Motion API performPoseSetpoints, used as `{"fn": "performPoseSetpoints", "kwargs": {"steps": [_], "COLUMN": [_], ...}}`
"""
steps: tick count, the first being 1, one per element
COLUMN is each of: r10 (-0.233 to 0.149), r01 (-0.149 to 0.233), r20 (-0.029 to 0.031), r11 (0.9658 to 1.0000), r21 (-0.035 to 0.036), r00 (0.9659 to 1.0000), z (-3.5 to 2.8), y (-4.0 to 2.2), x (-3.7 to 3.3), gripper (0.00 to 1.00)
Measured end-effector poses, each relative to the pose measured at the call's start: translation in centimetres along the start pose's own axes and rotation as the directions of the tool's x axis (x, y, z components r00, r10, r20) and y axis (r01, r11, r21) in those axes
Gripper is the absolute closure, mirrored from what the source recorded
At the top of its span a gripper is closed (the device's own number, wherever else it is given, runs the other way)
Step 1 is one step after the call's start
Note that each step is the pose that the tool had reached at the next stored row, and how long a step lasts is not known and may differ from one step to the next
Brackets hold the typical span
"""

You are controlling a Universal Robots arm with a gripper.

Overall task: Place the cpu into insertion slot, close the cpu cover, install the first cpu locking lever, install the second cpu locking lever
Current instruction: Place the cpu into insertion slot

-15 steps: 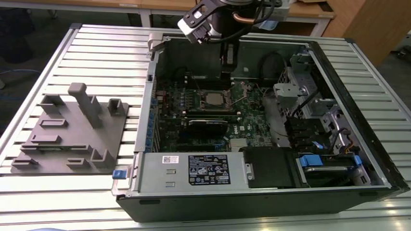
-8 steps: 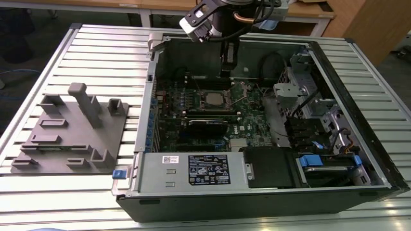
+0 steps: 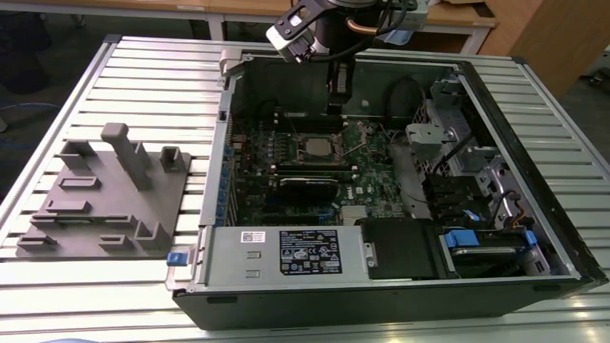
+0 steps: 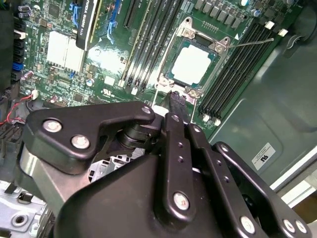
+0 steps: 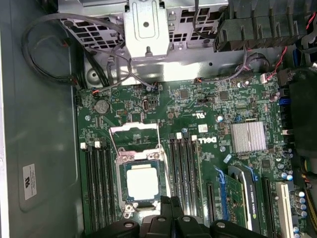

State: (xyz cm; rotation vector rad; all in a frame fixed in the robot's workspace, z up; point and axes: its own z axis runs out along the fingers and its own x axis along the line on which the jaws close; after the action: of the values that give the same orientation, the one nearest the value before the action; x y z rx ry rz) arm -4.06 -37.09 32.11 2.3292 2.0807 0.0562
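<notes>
Slatted metal tabletop [image 3: 143,78] is occupied by an opened computer case [image 3: 381,304]. Inside, the cpu [image 5: 142,182], square with a plain pale silver top, is seated flat in the metal-rimmed insertion slot [image 5: 122,163]. Nearby, the gripper [image 5: 167,199] is held clenched, grasping nothing.

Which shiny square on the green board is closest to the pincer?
The cpu, the smooth plain one, sits right beside the pincer. The ribbed silver block lies farther away.
</notes>
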Motion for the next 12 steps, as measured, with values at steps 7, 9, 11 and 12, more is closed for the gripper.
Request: {"fn": "performPoseSetpoints", "kwargs": {"steps": [7, 9, 11, 12], "r10": [0.000, 0.000, 0.000, 0.000], "r01": [0.000, 0.000, 0.000, 0.000], "r20": [0.0000, 0.0001, 0.0005, 0.0007], "r11": [1.0000, 1.0000, 1.0000, 1.0000], "r21": [0.0008, 0.0008, 0.0033, 0.0052], "r00": [1.0000, 1.0000, 1.0000, 1.0000], "z": [0.01, 0.01, 0.01, 0.01], "y": [-0.01, -0.01, -0.02, -0.02], "x": [0.08, 0.08, 0.09, 0.09], "gripper": [0.90, 0.90, 0.90, 0.90]}}
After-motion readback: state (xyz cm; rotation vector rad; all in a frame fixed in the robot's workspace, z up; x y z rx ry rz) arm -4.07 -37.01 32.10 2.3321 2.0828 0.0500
